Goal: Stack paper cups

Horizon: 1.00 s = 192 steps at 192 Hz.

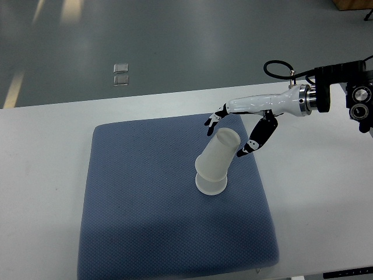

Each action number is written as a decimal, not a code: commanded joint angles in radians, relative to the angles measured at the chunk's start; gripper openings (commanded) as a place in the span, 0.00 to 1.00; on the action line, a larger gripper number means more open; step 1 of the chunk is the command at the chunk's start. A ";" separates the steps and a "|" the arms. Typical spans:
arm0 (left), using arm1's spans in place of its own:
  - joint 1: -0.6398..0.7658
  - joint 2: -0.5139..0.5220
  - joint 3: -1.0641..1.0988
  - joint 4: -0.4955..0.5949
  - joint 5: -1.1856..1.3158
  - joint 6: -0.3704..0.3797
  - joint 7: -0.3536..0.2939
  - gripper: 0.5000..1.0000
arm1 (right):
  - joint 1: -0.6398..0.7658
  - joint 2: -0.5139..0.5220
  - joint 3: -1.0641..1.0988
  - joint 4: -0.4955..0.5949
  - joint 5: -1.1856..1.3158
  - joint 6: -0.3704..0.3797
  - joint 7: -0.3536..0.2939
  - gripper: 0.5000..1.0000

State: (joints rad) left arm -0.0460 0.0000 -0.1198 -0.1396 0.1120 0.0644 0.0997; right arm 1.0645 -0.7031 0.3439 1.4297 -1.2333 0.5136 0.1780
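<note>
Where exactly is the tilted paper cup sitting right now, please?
In the top view, the paper cup leans on a second cup right of centre on the blue mat, just below the right hand.

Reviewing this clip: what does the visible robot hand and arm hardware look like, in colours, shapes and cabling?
Only the right arm shows. The robot hand has a glossy white shell, with slim fingers that are black-jointed with white segments. At the wrist sits a silver metal ring, then black blocky hardware. A black cable loops up above the wrist. A black unit with round silver dials sits near the picture's right edge.
</note>
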 commanded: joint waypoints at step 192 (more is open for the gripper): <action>0.000 0.000 0.000 0.000 0.000 0.000 0.000 1.00 | -0.141 0.148 0.165 -0.333 0.713 -0.449 -0.011 0.82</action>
State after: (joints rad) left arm -0.0460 0.0000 -0.1197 -0.1396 0.1120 0.0644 0.0997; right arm 0.9763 -0.6131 0.4768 1.1359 -0.5884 0.1691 0.1671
